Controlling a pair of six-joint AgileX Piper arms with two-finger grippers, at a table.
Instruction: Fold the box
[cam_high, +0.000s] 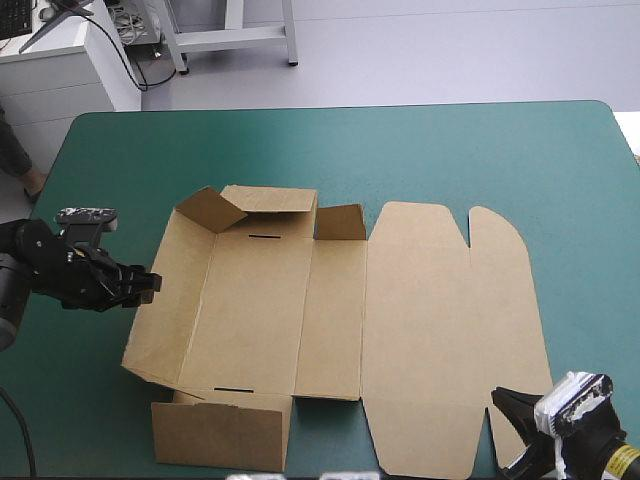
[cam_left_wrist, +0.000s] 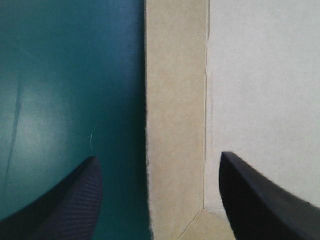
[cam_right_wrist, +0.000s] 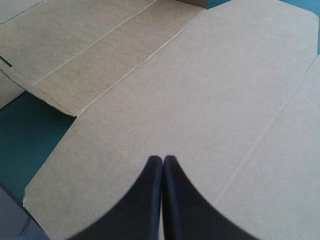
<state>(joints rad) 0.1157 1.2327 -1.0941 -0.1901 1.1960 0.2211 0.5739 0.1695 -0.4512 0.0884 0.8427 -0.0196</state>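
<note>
The brown box (cam_high: 330, 310) was seen near the middle of the teal-green counter (cam_high: 450, 150), partly folded. Its left wall (cam_high: 165, 310) was tilted up, and its far wall (cam_high: 268, 198) was raised, with a corner flap (cam_high: 210, 208) bent inward. The near wall (cam_high: 222, 432) was seen at the near-left corner; whether it lay flat or tilted could not be told. The wide lid panel (cam_high: 450, 330) was laid flat to the right.

The left claw (cam_high: 148, 285) was held just beside the outer edge of the left wall. It was released, with its black fingers (cam_left_wrist: 65, 200) spread well apart. In the left wrist view one finger was set over the bare cover and the other over the board, with the wall's edge strip between them.

The right claw (cam_right_wrist: 162, 159) was clenched, its fingers met in one point, over the near-right part of the lid panel. It did not touch the board.
</note>
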